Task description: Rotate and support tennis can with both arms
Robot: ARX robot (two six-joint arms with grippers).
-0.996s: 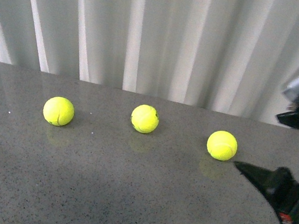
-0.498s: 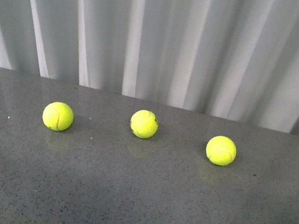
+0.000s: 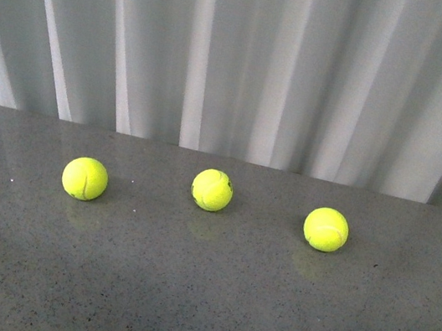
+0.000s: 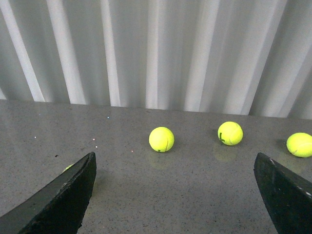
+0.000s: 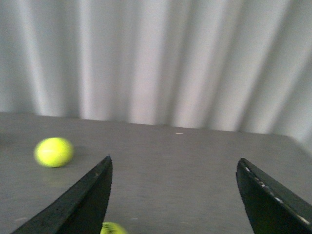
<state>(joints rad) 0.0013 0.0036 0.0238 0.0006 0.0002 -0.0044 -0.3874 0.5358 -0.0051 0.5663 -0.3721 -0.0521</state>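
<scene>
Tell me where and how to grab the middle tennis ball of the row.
Grip the middle tennis ball across its widest girth, probably from above: it is round, sits free on the table, and its left neighbour and right neighbour lie well clear.

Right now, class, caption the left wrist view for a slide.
Open left end effector above a grey table, facing a row of yellow tennis balls.

The tabletop point(image 3: 182, 295) looked like grey speckled stone, smooth and glossy enough to mirror the tennis balls point(image 3: 85, 178), which were matt and felted. The far curtain point(image 3: 240, 50) was soft, white, pleated cloth. The left gripper point(image 4: 174, 156) had matt black, slightly rough fingers point(image 4: 63, 200).
</scene>
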